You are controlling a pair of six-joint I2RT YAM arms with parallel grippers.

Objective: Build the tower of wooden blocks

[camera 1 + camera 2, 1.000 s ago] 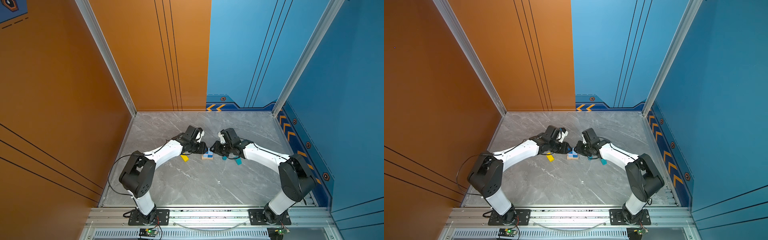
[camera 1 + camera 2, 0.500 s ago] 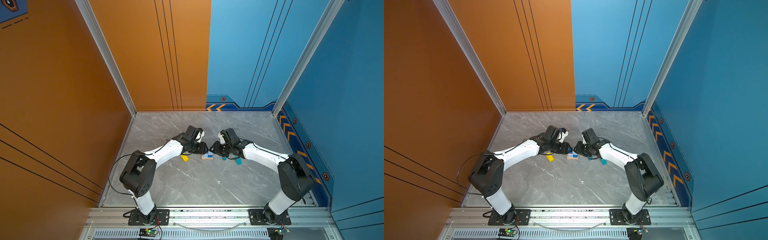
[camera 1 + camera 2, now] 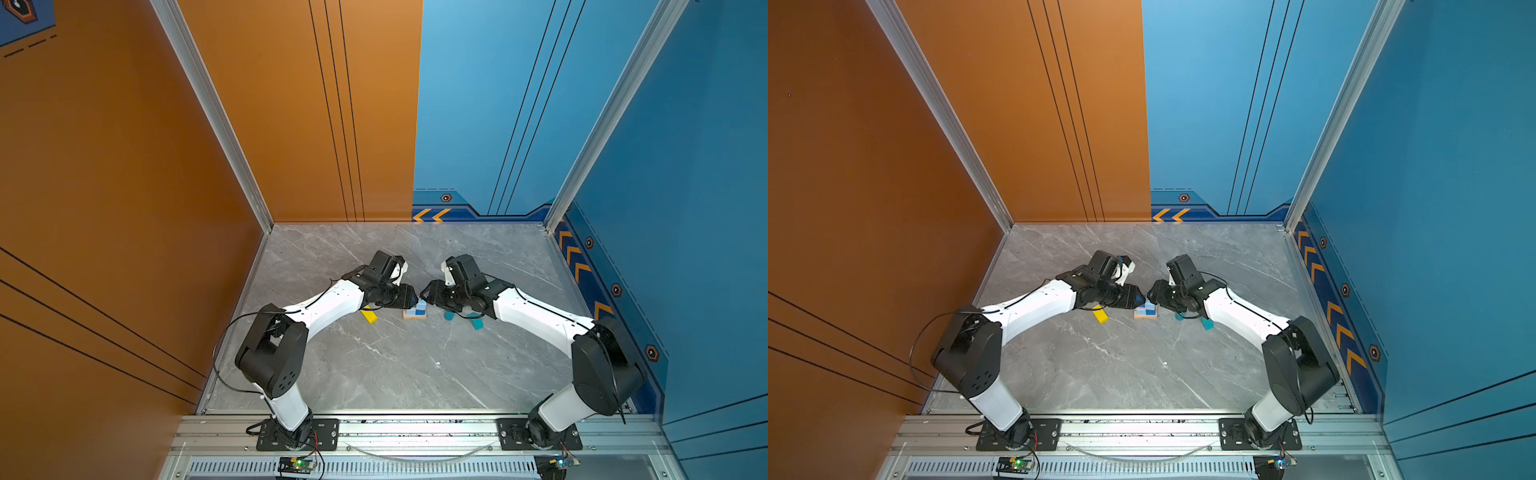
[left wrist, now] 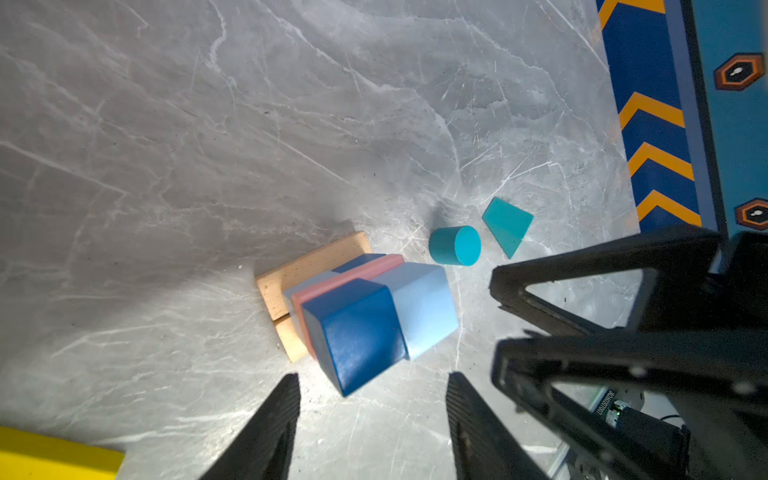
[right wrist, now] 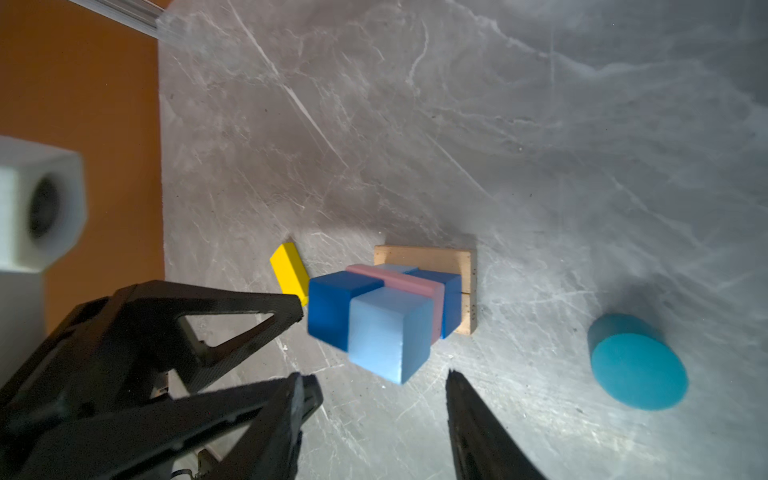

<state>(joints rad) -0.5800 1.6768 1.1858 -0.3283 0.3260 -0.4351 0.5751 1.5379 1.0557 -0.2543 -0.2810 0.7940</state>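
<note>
Tower [image 3: 415, 309]: part-built, mid-table [image 3: 374, 365]. Tan planks [image 4: 316, 262] at the base, then lower cubes [image 5: 451, 299], pink slab [image 4: 353, 276], dark cube [image 4: 357, 332] and light cube [image 4: 424, 303] on top. Left gripper [image 4: 372, 399]: at tower's 9 o'clock in both top views, jaws spread, empty. Right gripper [image 5: 376, 390]: at 3 o'clock, jaws spread, empty. Loose: yellow bar [image 3: 369, 314] at 9 o'clock; cylinder [image 3: 448, 316] and prism [image 3: 476, 322] at 3 o'clock.

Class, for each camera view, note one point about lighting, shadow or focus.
Both top views: even light, sharp, only faint shadows on the table. Left wrist view: bright pool around the tower, dimmer farther out. Right wrist view: white housing at the edge is out of focus.
</note>
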